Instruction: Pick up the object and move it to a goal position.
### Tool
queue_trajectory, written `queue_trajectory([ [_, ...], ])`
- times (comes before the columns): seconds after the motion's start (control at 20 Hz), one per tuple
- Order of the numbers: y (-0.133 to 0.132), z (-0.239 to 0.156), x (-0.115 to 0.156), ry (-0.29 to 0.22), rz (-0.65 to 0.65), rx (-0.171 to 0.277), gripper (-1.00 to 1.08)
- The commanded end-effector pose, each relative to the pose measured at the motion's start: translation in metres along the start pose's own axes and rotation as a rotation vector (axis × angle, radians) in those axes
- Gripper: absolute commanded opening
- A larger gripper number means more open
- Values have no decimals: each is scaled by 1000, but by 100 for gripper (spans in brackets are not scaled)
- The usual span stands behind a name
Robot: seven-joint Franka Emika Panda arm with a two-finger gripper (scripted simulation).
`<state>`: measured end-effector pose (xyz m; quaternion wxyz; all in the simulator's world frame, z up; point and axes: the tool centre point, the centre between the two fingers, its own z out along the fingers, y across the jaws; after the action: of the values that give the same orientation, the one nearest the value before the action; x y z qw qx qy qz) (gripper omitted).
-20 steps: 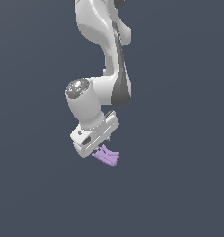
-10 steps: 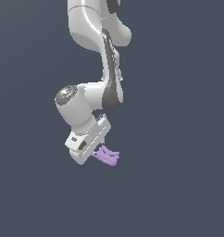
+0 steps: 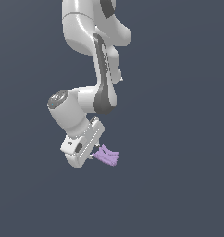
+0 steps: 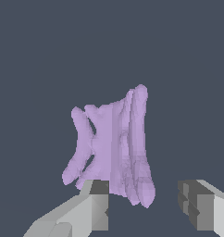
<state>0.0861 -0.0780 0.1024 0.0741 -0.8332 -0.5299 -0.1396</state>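
Note:
The object (image 3: 107, 156) is a small pale purple, flat, ridged piece with jagged prongs, lying just by the fingertips of my white gripper (image 3: 92, 154) on the exterior view's right side of it. In the wrist view the object (image 4: 115, 147) fills the middle, its near end reaching between the two grey fingers. One finger (image 4: 96, 203) touches or overlaps its edge. The other finger (image 4: 197, 206) stands apart with a clear gap. My gripper (image 4: 144, 206) is open and not closed on the piece.
The white arm (image 3: 97, 55) comes down from the top of the exterior view. Everything around is plain dark grey ground with no other objects or edges in sight.
The wrist and hand have moved down and toward the exterior view's left, and the arm has folded more. The purple piece has stayed in place.

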Motion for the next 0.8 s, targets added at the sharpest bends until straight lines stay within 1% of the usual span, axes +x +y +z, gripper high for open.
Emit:
queue_trajectory([
  [0.0, 3, 1, -2, 8, -24, -3, 28],
  [0.5, 5, 3, -6, 17, -50, -6, 28],
  [0.75, 5, 15, -5, 18, -52, -6, 28],
])
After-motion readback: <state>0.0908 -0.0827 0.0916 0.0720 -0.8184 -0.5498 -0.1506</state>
